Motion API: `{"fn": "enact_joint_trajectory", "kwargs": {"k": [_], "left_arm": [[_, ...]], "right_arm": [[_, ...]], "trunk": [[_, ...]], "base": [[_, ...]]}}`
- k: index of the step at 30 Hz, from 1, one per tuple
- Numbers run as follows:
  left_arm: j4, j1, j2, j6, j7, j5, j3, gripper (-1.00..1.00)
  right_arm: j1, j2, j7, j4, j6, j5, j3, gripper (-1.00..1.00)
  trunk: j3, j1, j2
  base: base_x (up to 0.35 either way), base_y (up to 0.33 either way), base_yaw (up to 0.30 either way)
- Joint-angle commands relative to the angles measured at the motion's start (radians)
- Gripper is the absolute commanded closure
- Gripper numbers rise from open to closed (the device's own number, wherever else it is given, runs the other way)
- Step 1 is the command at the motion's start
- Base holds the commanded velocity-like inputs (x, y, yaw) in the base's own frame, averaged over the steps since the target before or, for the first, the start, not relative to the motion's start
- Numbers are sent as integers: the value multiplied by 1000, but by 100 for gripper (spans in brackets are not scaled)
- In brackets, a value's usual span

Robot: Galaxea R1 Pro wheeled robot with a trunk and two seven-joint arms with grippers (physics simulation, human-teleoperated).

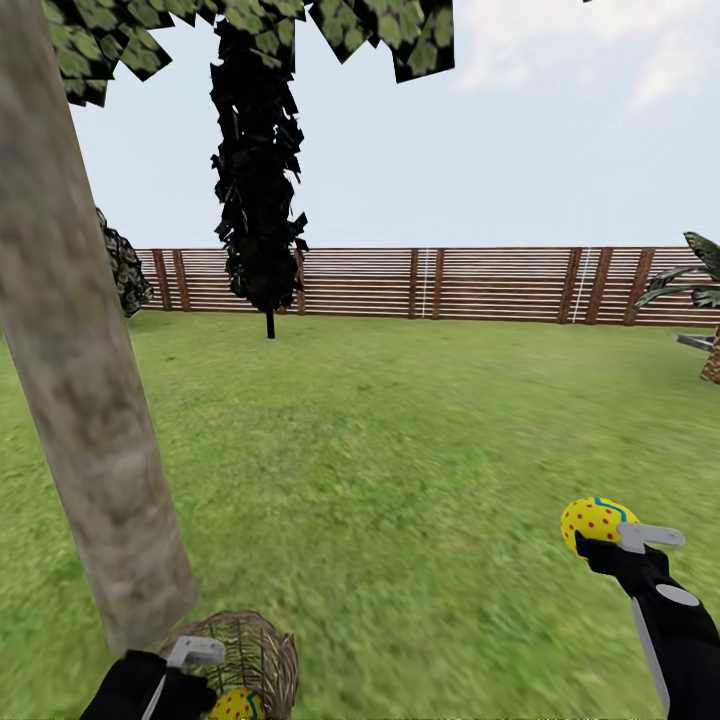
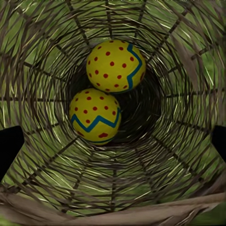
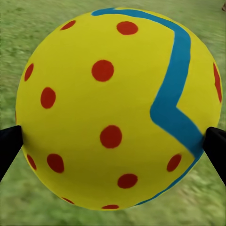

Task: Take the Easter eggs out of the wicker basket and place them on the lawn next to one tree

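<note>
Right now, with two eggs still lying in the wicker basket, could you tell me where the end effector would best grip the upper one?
Probably across the upper egg's widest middle, coming straight in through the wicker basket's open mouth. The weave walls block every other side, and the lower egg touches it, so set the fingers on the flanks away from that contact.

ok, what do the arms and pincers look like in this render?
Both arms are matte black. The right arm carries a light grey oval patch and a pale strip along its side. Each pincer, left and right, has black fingers with a light grey flat bracket by them in the head view; the fingertips look black in the wrist views.
</note>
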Motion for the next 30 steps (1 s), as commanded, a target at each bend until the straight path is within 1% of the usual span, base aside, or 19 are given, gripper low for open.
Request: {"fn": "enact_joint_trajectory", "kwargs": {"k": [1,11,24,27,30], "left_arm": [[-3,-1,0,3,-9,-11,2,-100],[-8,-1,9,3,-9,-11,5,-100],[-23,-1,8,3,-10,-11,5,-100],[-53,-1,9,4,-10,-11,5,-100],[-60,-1,8,4,-9,-11,5,-100]], "right_arm": [[-1,0,10,-2,5,10,-2,100],[-1,0,10,-2,5,10,-2,100],[-1,0,9,-2,5,10,-2,100],[-1,0,9,-2,5,10,-2,100],[-1,0,9,-2,5,10,-2,100]], "trunk": [[-4,4,-8],[-36,42,-78],[-76,92,-169],[-86,103,-190],[-95,115,-211]], "base": [[0,0,0],[0,0,0],[0,0,0],[0,0,0],[0,0,0]]}}
